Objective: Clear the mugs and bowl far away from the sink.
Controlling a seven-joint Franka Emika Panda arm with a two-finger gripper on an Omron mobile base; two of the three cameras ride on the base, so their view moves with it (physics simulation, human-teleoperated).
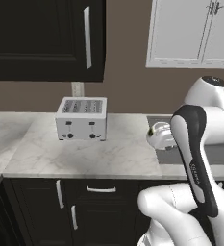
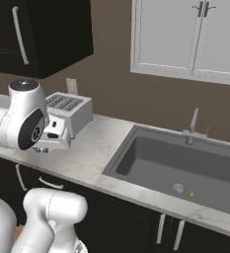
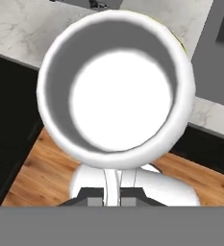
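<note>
A glossy white mug (image 3: 116, 96) faces the hand view mouth-on, and its inside is bare. My gripper (image 3: 112, 192) is shut on the mug's thin white handle, which runs down between the dark fingertips (image 3: 90, 193). A thin green sliver (image 3: 181, 45) peeks from behind the mug's rim; I cannot tell what it is. In the left base view the white mug (image 1: 157, 137) hangs beside my forearm, just left of the sink (image 1: 157, 120). The dark grey sink (image 2: 185, 165) has a drain and a small yellow-green item in its basin. The bowl is out of view.
A white toaster (image 1: 82, 118) stands on the marble counter (image 1: 84, 153) against the back wall, left of the mug. A grey faucet (image 2: 193, 123) rises behind the sink. Dark cabinets hang above and sit below the counter. Wooden floor (image 3: 36, 182) lies under the held mug.
</note>
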